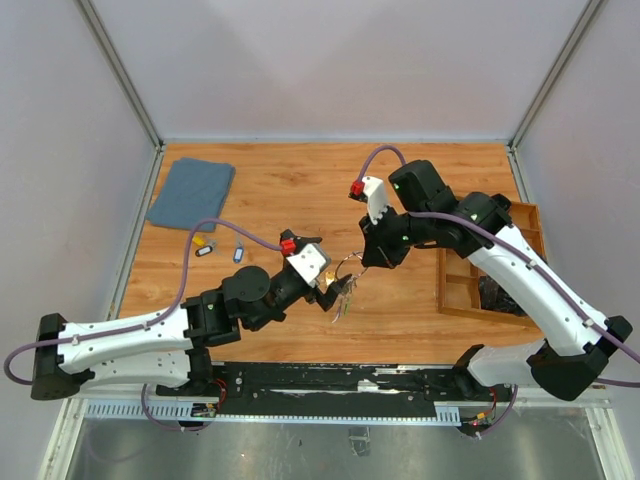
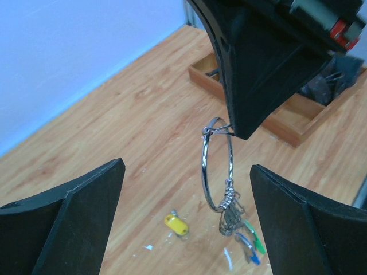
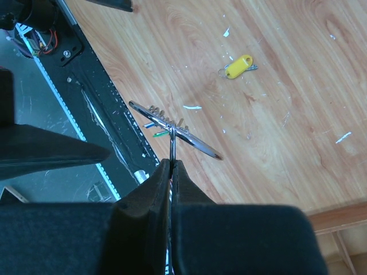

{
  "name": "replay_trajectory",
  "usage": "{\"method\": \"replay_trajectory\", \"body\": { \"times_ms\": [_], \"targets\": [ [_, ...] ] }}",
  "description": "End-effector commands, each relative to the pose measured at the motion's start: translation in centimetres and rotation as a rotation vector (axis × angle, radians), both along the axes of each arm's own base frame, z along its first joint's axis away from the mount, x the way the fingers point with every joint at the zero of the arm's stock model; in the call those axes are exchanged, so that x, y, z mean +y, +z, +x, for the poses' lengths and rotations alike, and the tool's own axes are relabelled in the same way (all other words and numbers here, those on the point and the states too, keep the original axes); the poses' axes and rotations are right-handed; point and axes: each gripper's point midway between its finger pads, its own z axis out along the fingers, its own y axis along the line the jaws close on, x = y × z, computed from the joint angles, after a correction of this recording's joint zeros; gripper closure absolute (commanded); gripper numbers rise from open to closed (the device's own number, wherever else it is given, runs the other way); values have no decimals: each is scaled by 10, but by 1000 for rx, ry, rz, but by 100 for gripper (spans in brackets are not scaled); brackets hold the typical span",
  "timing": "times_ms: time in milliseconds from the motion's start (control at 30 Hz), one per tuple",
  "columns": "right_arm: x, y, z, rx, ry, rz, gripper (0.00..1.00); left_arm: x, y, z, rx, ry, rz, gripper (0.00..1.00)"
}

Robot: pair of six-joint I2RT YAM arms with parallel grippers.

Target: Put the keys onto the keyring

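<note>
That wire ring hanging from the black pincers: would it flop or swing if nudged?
The ring holds a round shape though pinched at one spot by the right gripper, so it is probably stiff. The keys hang bunched at its bottom, so they would likely swing and slide. Thin shiny wire might slip.

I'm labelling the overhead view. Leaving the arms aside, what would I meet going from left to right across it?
blue cloth → yellow-tagged key → blue-tagged key → keyring → wooden tray
</note>
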Motion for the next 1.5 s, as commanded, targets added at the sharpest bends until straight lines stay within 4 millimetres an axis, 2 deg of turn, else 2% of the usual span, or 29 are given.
{"method": "replay_trajectory", "body": {
  "times_ms": [0, 400, 567, 700, 800, 900, 967, 1133, 1467],
  "targets": [
    [2, 13, -16, 44, 16, 22, 99, 1, 20, 12, -123, 89, 26, 3],
    [11, 24, -35, 129, 79, 81, 99, -17, 18, 13, -261, 79, 180, 16],
    [11, 23, -36, 143, 78, 79, 99, -19, 22, 10, -308, 111, 202, 29],
    [10, 22, -37, 147, 75, 76, 99, -20, 23, 0, -361, 97, 237, 38],
    [11, 23, -36, 149, 76, 76, 99, -24, 19, -15, -422, 53, 283, 41],
    [12, 24, -38, 156, 83, 79, 99, -32, 12, -37, -495, -26, 329, 42],
    [13, 25, -39, 161, 88, 83, 99, -35, 6, -42, -518, -48, 357, 42],
    [12, 25, -42, 173, 94, 88, 99, -38, 0, -38, -555, -20, 413, 42],
    [9, 28, -49, 204, 106, 82, 99, -28, 13, -36, -571, 13, 363, 36]
  ]
}}
